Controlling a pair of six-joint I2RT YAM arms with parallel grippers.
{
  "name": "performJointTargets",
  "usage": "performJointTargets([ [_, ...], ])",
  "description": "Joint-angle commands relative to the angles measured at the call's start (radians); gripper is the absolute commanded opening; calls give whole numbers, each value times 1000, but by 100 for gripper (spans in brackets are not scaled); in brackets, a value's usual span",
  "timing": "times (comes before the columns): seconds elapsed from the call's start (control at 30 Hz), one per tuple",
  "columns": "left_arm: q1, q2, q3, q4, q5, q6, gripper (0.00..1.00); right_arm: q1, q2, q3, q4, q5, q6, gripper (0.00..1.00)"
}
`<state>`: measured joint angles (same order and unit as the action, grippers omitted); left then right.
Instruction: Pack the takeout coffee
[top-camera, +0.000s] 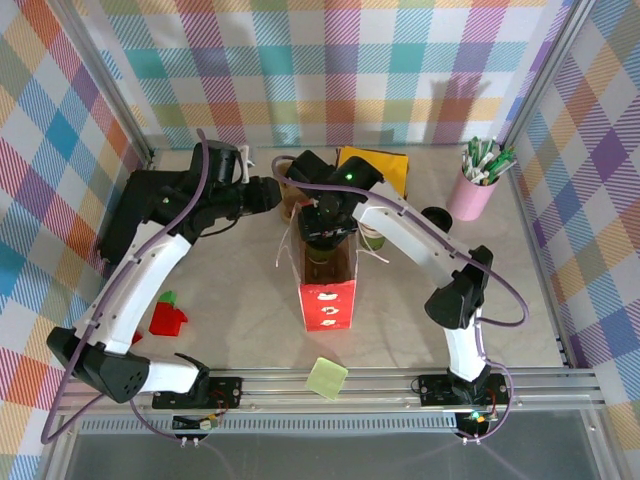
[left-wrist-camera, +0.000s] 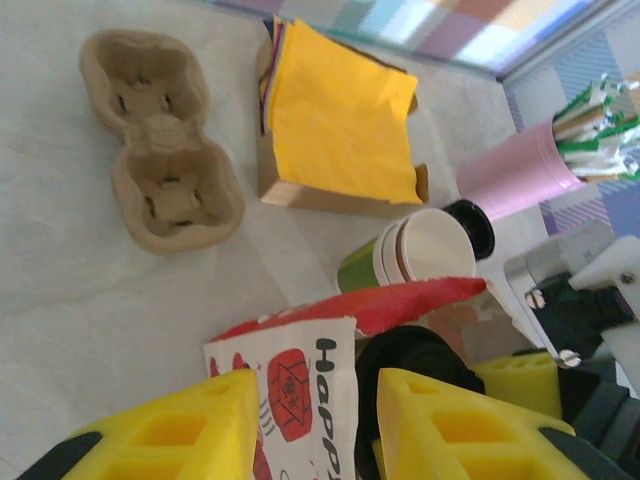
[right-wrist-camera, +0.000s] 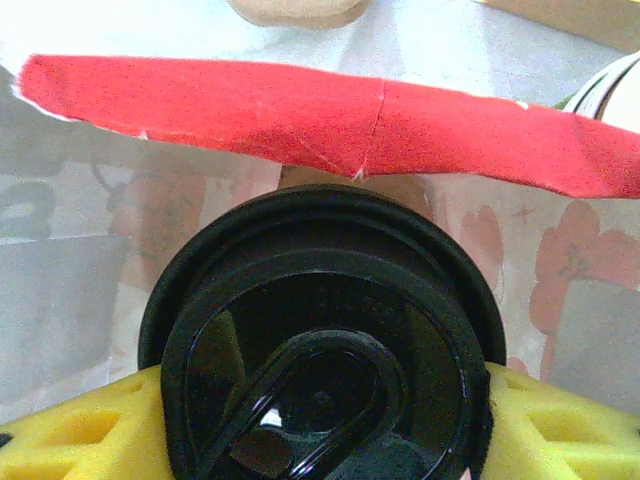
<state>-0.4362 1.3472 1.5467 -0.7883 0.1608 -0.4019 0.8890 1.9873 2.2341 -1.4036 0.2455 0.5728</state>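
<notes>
left jaws (left-wrist-camera: 305, 430) pinch the paper bag (left-wrist-camera: 300, 385); right jaws (right-wrist-camera: 320, 420) clamp the lidded cup (right-wrist-camera: 320, 360).

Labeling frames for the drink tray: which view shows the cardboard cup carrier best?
Left wrist: the cardboard cup carrier is whole and unobstructed, both wells visible. Top external shows a sliver behind the arms. Right wrist catches its edge at the frame's top.

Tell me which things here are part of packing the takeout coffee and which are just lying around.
Part of the job:
- lidded coffee cup, held in the right gripper
- red-and-white paper bag, edge pinched by the left gripper

Lying about:
- pulp cup carrier
- yellow napkins
- pink cup of pens
- stacked green cups
- red block
- green sticky pad
</notes>
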Motion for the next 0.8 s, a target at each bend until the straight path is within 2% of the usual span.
performJointTargets([
  [0.0,10,25,33,-17,87,8,36,-6,50,62,-72,-11,22,50],
  [0.77,10,63,-35,51,138,41,35,-8,99,-36,12,-19,70,50],
])
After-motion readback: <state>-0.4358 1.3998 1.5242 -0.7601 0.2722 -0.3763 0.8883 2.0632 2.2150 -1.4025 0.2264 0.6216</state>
